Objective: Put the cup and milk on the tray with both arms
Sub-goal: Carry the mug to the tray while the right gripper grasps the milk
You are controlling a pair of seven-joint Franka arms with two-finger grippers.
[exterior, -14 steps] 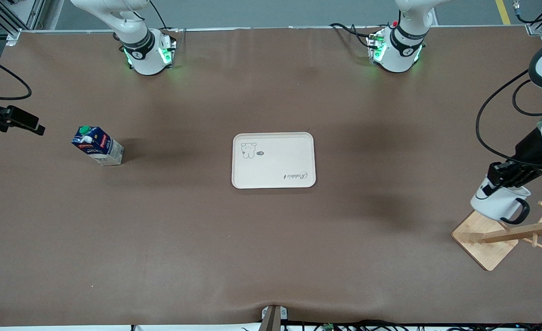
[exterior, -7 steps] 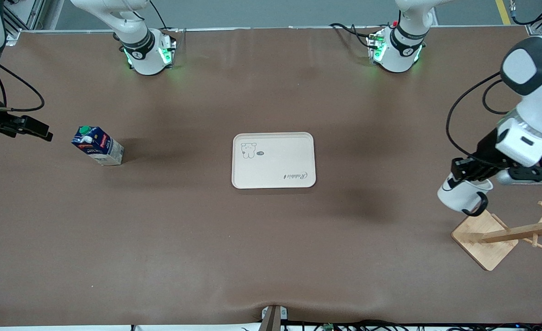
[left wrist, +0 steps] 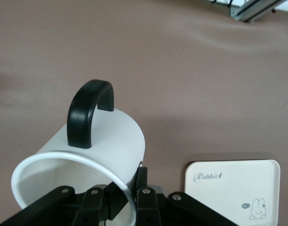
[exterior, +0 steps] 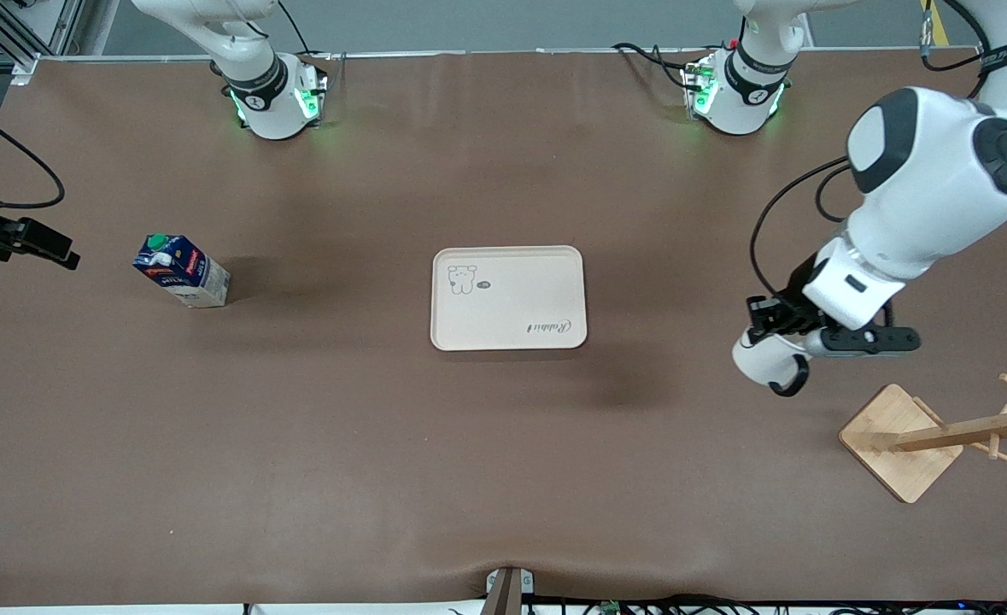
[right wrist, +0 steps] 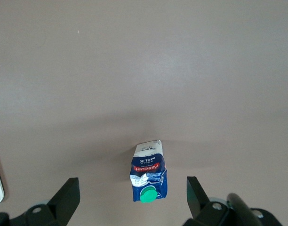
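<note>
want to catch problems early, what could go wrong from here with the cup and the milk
1. The left gripper pinches only the rim of the cup in mid-air, so it may slip or swing before reaching the tray.
2. The milk stands upright on the table; the open right gripper above it could tip it if it closes off-centre.

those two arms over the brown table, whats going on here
The left hand is shut on the rim of the cup and holds it in the air over bare table between the wooden rack and the tray. The tray has nothing on it. The right hand is open and hangs over the table with the milk standing below it, untouched, toward the right arm's end.
</note>
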